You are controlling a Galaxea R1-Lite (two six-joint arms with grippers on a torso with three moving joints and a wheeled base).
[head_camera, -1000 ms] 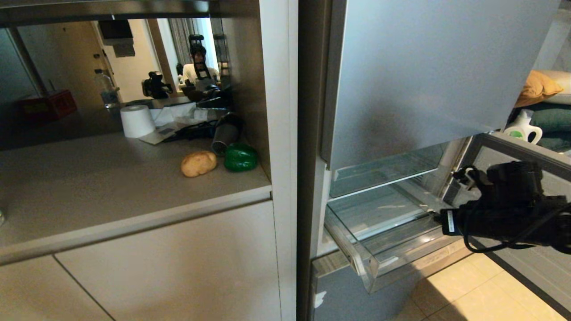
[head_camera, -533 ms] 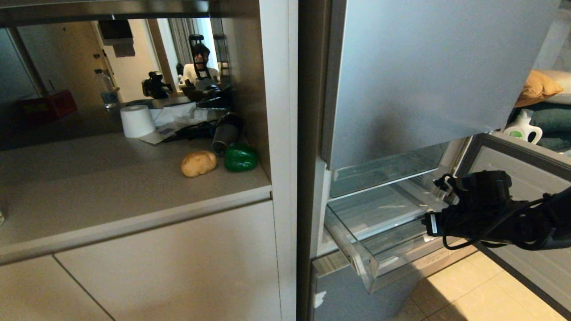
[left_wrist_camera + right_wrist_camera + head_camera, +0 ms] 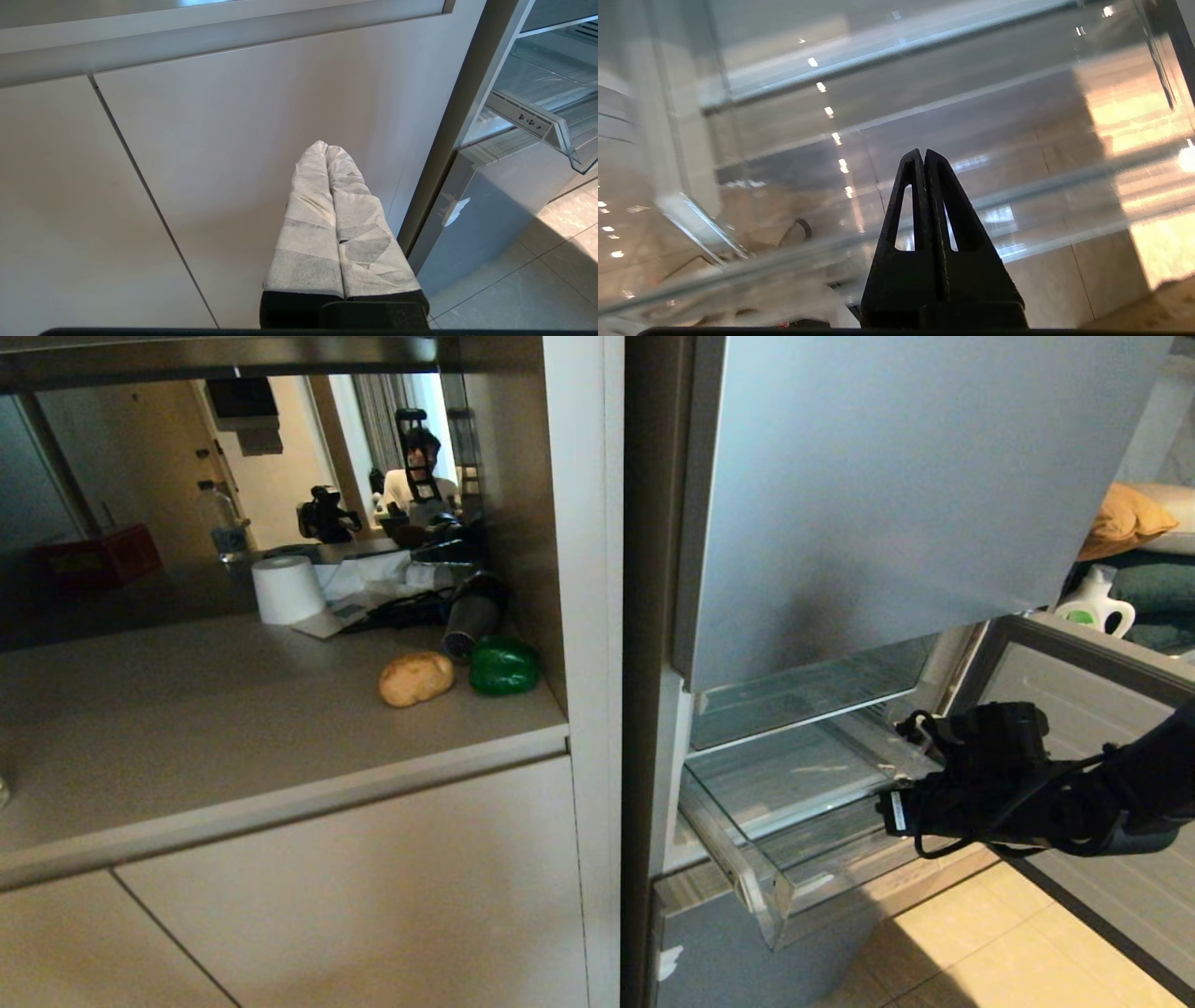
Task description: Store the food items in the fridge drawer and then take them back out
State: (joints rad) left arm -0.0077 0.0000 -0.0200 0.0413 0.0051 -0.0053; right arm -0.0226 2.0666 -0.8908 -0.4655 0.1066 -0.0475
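The tan potato (image 3: 415, 678) and the dark green bell pepper (image 3: 503, 665) lie side by side on the grey counter (image 3: 233, 728), against its right wall. The clear fridge drawer (image 3: 758, 882) stands pulled out below the silver fridge door and holds nothing. My right arm (image 3: 1008, 784) reaches in from the right at the drawer's right side. The right gripper (image 3: 923, 153) is shut and empty, its black fingers over the drawer's clear plastic (image 3: 1017, 196). My left gripper (image 3: 327, 147), wrapped in white tape, is shut and empty in front of the beige cabinet doors (image 3: 210, 154).
At the back of the counter stand a paper roll (image 3: 288, 588) and a grey cylinder (image 3: 471, 616). A mirror behind them reflects a person (image 3: 420, 467). A grey open door panel (image 3: 1102, 691) stands right of the drawer, tiled floor (image 3: 980, 943) below.
My right arm has moved left and a little lower, closer to the drawer's right side. Its fingers stayed shut. The food items and the drawer have not moved.
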